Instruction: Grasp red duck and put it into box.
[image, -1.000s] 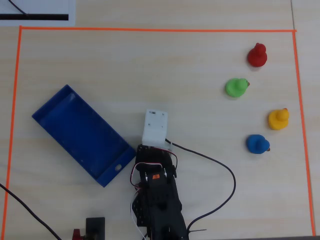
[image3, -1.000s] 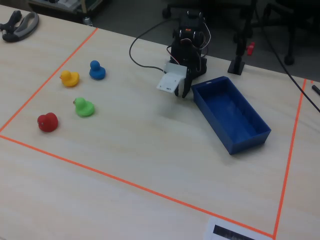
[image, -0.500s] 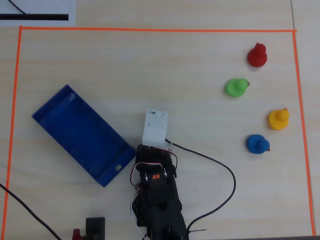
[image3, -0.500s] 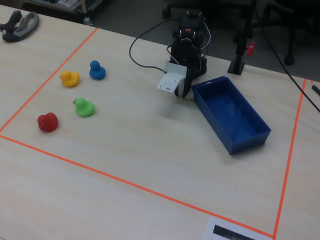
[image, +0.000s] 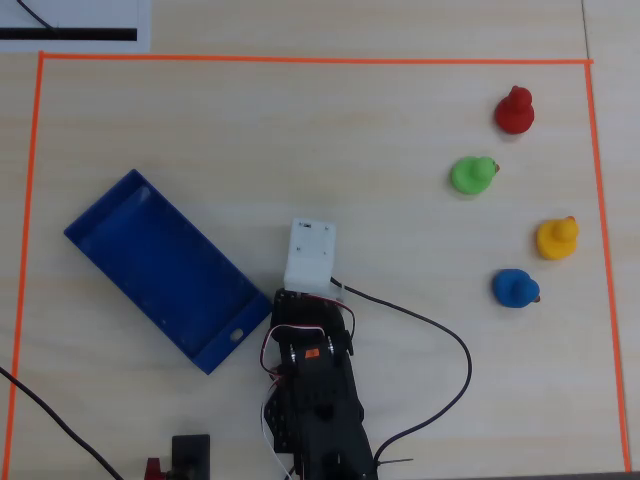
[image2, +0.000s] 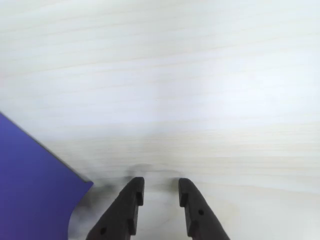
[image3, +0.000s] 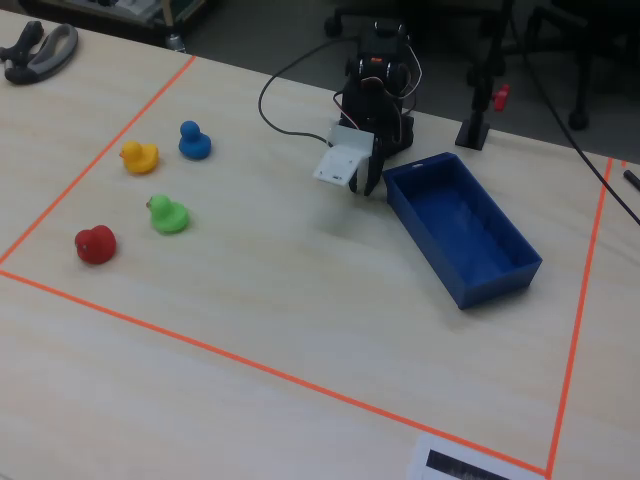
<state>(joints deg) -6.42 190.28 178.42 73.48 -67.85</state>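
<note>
Your box (image: 150, 270) is a shallow blue tray lying at a slant on the pale wooden table (image: 300, 140), and nothing sits inside it; in the overhead view a small round hole shows near its lower right end. In the fixed view the same box (image3: 462, 228) lies just to the right of the arm, its floor bare. In the wrist view one blue corner of it (image2: 30, 195) fills the lower left.

The red duck (image: 515, 110) stands in the upper right corner of the orange tape outline (image: 300, 59) in the overhead view, well apart from your gripper (image2: 159, 190) and from the box. In the fixed view the red duck (image3: 96, 243) is the nearest of the four toys to the camera, at the far left. Between it and the arm sit the green duck (image: 470, 175), the yellow duck (image: 556, 238) and the blue duck (image: 515, 288), each apart from the others.

Your arm (image: 315, 400) is folded back near its base at the bottom edge of the overhead view, with the white wrist housing (image: 309, 254) pointing out over the table just beside the box's lower end. In the wrist view the two dark fingers (image2: 125, 210) stand a narrow gap apart with only bare tabletop between them, holding nothing.
</note>
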